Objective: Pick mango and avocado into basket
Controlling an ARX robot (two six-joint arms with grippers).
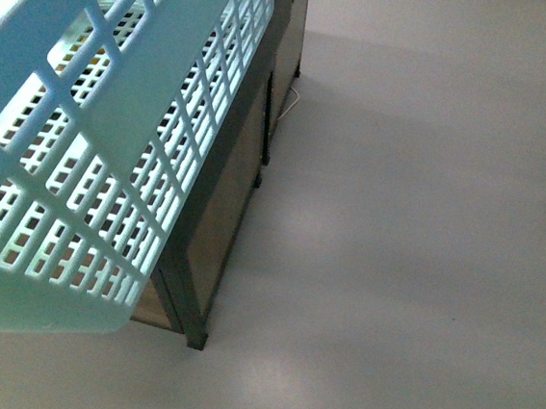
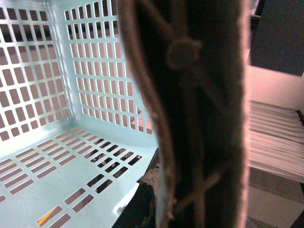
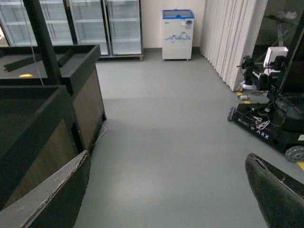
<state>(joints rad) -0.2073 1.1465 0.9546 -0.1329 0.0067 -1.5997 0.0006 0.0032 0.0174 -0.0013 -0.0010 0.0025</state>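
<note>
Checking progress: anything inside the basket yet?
Left wrist view: the basket floor and two walls shown hold no fruit. The brown handle close to the lens covers the rest of the inside.

1. The basket (image 1: 75,147) is seen tilted in front of the display counter (image 1: 223,219), hiding most of its top.
2. Open floor (image 1: 397,226) is spread to the counter's right.
3. Glass-door coolers (image 3: 95,23) and a chest freezer (image 3: 177,34) are set beyond the counter's far end.
4. A wheeled cart (image 3: 266,118) is parked well to its right.
</note>
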